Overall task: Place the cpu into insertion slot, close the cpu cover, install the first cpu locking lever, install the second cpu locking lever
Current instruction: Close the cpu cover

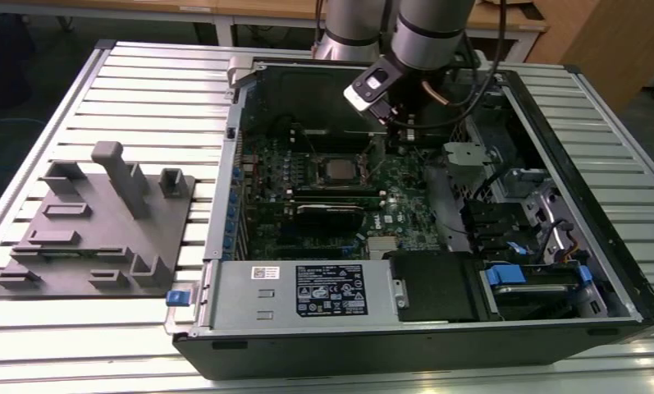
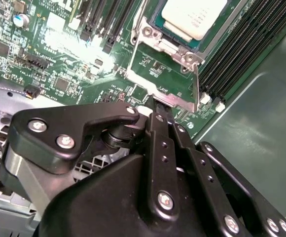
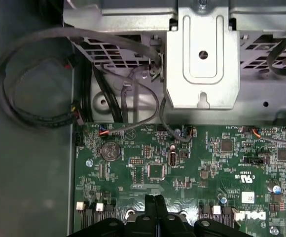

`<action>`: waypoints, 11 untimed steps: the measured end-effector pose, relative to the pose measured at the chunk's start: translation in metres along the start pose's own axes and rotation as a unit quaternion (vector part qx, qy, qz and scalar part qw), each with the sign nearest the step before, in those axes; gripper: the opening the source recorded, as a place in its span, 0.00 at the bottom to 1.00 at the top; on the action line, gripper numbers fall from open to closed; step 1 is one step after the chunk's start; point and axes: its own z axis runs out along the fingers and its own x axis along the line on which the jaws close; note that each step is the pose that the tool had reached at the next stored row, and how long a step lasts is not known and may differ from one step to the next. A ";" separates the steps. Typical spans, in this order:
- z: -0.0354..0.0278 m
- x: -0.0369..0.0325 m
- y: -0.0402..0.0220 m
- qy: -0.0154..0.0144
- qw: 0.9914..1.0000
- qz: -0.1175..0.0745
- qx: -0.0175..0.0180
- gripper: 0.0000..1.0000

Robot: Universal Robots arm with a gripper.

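Slatted table [image 1: 140, 90], open computer case [image 1: 414, 353], seated cpu [image 1: 335, 170], wooden desks [image 1: 272, 10] behind

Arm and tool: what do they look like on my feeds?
The arm is silver-grey tubing with a black joint band and black cables alongside. The tool is matte black: flat linkage bars pinned with silver screws, narrowing to slim fingers.

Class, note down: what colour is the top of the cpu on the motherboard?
Pale silver-grey metal; the cpu shows best in the second wrist view.
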 end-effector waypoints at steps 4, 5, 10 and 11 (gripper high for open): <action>0.0000 0.0000 -0.0036 0.000 1.000 0.000 0.000 0.11; 0.0001 0.0000 -0.0044 0.000 1.000 0.000 0.000 0.11; 0.0001 0.0000 -0.0075 0.000 1.000 0.000 0.000 0.11; 0.0001 0.0000 -0.0076 0.000 1.000 0.000 0.000 0.11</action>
